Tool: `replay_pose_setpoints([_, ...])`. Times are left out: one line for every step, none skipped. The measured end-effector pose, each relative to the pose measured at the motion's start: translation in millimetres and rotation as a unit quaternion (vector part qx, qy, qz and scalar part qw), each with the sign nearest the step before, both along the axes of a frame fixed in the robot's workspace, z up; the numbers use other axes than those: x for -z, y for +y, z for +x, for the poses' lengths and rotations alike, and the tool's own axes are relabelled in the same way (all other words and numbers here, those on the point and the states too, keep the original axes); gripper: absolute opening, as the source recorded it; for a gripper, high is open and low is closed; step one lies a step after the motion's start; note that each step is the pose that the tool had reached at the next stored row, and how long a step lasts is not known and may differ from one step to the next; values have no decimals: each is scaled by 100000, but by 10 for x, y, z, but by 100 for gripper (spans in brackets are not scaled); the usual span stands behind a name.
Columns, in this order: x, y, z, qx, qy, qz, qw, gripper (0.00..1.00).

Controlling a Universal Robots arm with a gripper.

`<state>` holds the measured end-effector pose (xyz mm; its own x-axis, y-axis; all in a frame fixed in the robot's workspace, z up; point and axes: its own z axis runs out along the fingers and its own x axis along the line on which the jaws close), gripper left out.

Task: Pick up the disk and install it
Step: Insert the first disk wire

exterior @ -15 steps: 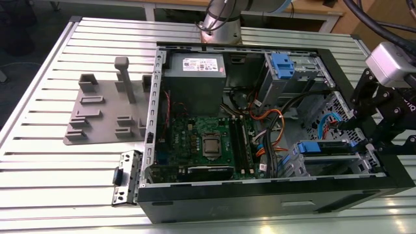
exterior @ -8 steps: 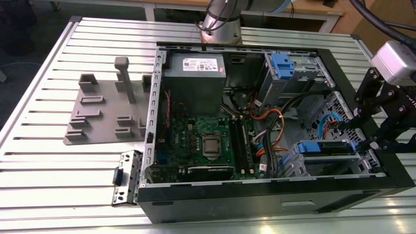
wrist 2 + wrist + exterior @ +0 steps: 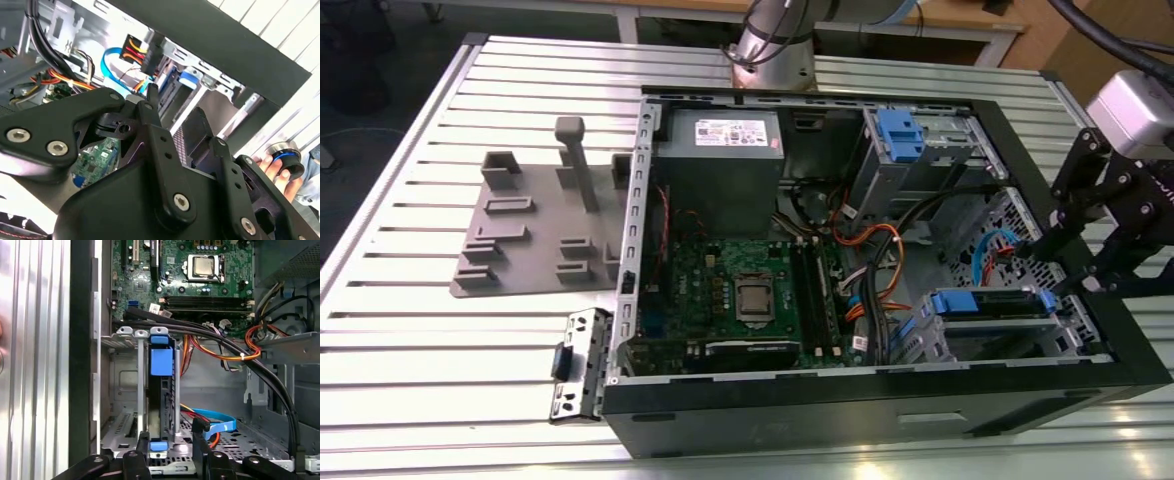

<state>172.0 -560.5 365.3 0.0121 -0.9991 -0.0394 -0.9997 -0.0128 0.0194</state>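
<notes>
Blue rails framed the disk (image 3: 161, 385) where it sat on edge in the grey metal bay (image 3: 142, 390) of the open computer case (image 3: 1067, 375), its blue tabs showing at both ends in the first wrist view. In the exterior view the disk (image 3: 991, 301) lay in that bay at the case's corner on the exterior view's right, close to my gripper (image 3: 1091, 262). My gripper hung at the case's wall just beside the bay — its black fingers (image 3: 202, 442) stood apart on either side of the disk's end and did not clamp it. The green motherboard (image 3: 734, 290) lay deeper inside, with orange and black cables (image 3: 235, 347) strung between it and the bay. A grey slatted worktop (image 3: 440, 360) carried the case.
</notes>
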Motion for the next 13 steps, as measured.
replay_pose_setpoints([1, 20, 7, 0, 1, 3, 100000, 47])
replay_pose_setpoints([1, 40, 14, 0, 1, 2, 100000, 47])
replay_pose_setpoints([2, 57, 21, 0, 0, 4, 100000, 47])
replay_pose_setpoints([3, 74, 28, -6, 0, 5, 100000, 47])
replay_pose_setpoints([4, 91, 34, -14, 0, 6, 100000, 47])
replay_pose_setpoints([5, 104, 40, -28, -1, 2, 100000, 47])
replay_pose_setpoints([9, 115, 45, -41, -1, 0, 100000, 47])
replay_pose_setpoints([14, 125, 50, -63, -1, -14, 100000, 47])
replay_pose_setpoints([20, 135, 55, -91, -3, -33, 100000, 47])
replay_pose_setpoints([27, 144, 59, -118, -2, -50, 100000, 47])
replay_pose_setpoints([33, 153, 63, -149, -1, -73, 100000, 47])
replay_pose_setpoints([39, 161, 68, -177, -1, -93, 100000, 47])
replay_pose_setpoints([44, 166, 75, -209, 0, -101, 100000, 47])
